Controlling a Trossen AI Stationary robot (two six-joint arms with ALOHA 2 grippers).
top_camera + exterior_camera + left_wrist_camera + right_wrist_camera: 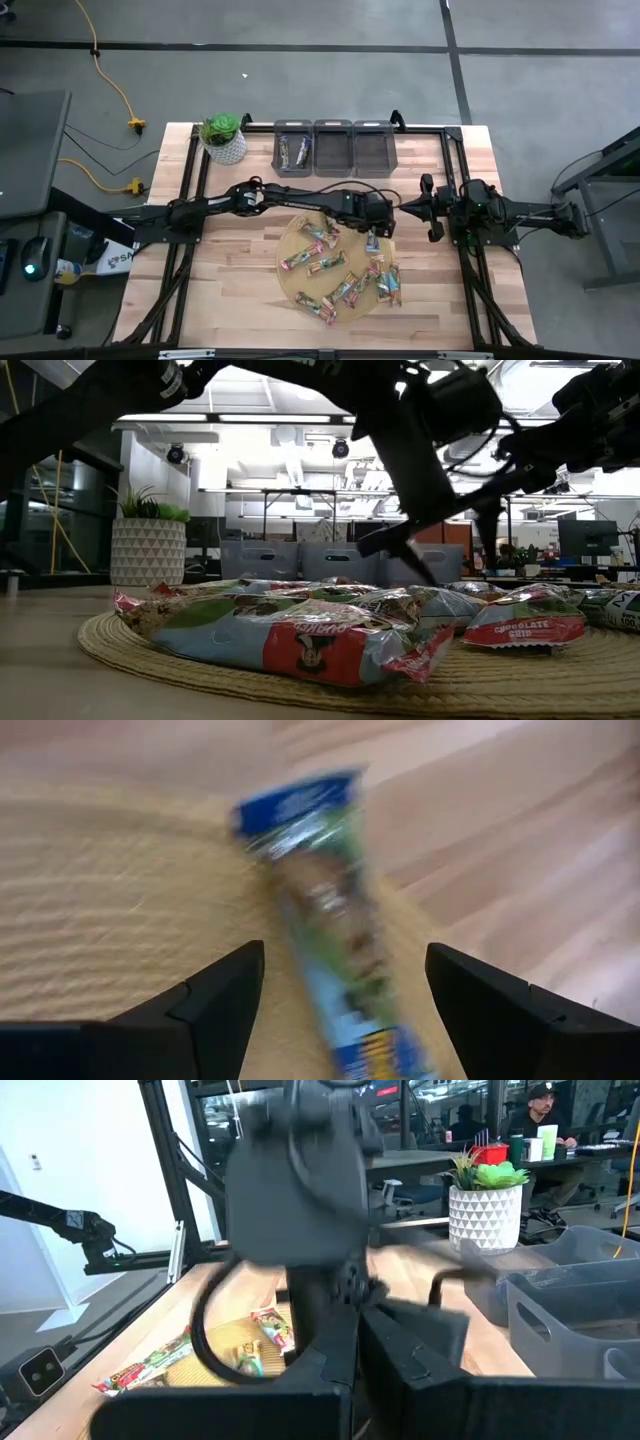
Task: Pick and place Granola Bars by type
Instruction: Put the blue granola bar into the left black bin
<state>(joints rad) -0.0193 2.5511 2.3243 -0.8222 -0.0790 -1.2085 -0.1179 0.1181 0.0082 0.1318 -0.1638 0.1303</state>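
barely started: two granola bars (291, 151) binned, many on straw mat (290, 272), left gripper (345, 990) open over one, right gripper (432, 212) closed beside mat.

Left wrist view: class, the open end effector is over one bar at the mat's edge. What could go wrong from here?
1. The blue-ended granola bar lies at a slant between the left end effector's fingers, so it may twist when gripped.
2. It rests on the woven mat's rim; a finger could catch the weave.
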